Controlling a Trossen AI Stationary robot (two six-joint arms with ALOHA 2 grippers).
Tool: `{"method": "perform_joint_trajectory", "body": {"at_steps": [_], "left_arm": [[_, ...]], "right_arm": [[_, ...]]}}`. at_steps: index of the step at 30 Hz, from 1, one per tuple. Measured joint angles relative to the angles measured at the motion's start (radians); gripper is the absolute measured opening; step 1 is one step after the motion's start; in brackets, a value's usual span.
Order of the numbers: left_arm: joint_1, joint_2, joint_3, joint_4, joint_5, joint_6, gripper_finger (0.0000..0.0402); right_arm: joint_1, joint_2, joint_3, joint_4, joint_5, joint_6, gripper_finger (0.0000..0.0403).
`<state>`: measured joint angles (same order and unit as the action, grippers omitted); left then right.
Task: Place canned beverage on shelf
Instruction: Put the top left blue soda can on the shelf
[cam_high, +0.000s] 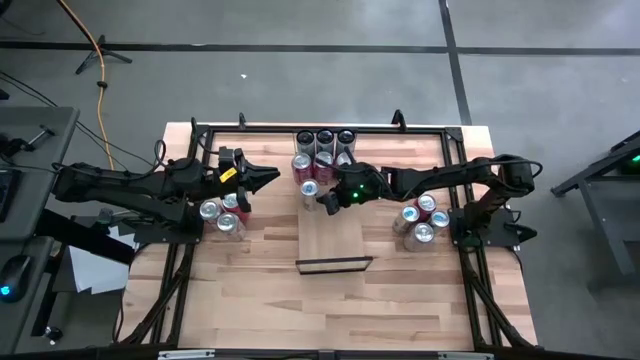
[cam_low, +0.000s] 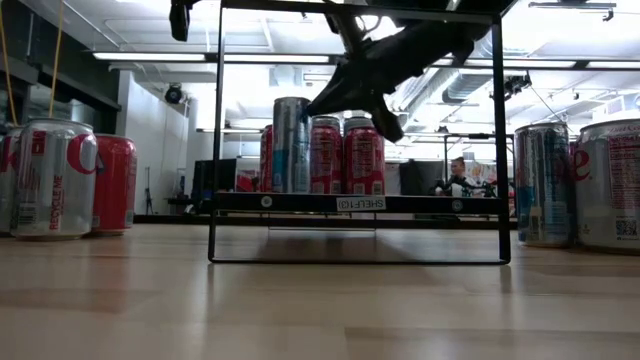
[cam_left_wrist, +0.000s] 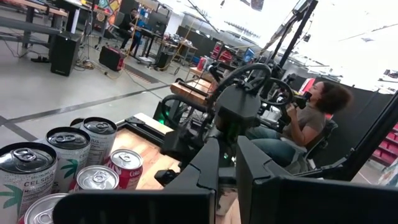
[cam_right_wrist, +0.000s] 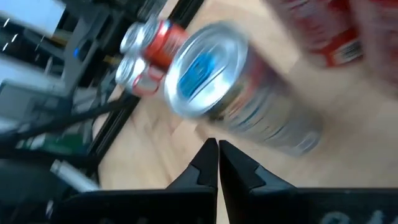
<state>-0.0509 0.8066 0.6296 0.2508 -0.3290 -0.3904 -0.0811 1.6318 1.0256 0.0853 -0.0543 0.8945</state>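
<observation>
While your right gripper (cam_high: 328, 200) hangs with its fingers pressed together and holding nothing, just beside a silver-and-blue can (cam_high: 310, 188) at the far end of the shelf (cam_high: 335, 240), that can already stands in place. That pale board runs from its black lip (cam_high: 335, 264), nearest you, back toward the cluster of cans (cam_high: 322, 152) standing at its far end, and the wrist view shows the silver can's top right ahead of the closed fingertips. Judging from this, you should leave the can standing and draw the closed fingers away from it so it does not tip into its red neighbours. Farther left, your left gripper (cam_high: 268, 178) waits, also closed and empty, above a group of cans (cam_high: 224, 212) on the tabletop (cam_high: 260, 290). Another group of cans (cam_high: 420, 220) stands at the right. Beyond the table, a seated person (cam_left_wrist: 311, 121) is visible in the room.
</observation>
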Motion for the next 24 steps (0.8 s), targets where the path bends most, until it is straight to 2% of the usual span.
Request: {"method": "perform_joint_trajectory", "body": {"at_steps": [5,8,13,24], "left_arm": [[0.000,0.000,0.000,0.000,0.000,0.000,0.0001],[0.000,0.000,0.000,0.000,0.000,0.000,0.0000],[0.000,0.000,0.000,0.000,0.000,0.000,0.0000],[0.000,0.000,0.000,0.000,0.000,0.000,0.0001]], "right_arm": [[0.000,0.000,0.000,-0.024,-0.112,-0.048,0.0000],[0.004,0.000,0.000,-0.041,-0.138,-0.058,0.0000],[0.031,0.000,0.000,-0.046,-0.137,-0.047,0.0000],[0.061,0.000,0.000,-0.051,-0.058,-0.031,0.0000]]}}
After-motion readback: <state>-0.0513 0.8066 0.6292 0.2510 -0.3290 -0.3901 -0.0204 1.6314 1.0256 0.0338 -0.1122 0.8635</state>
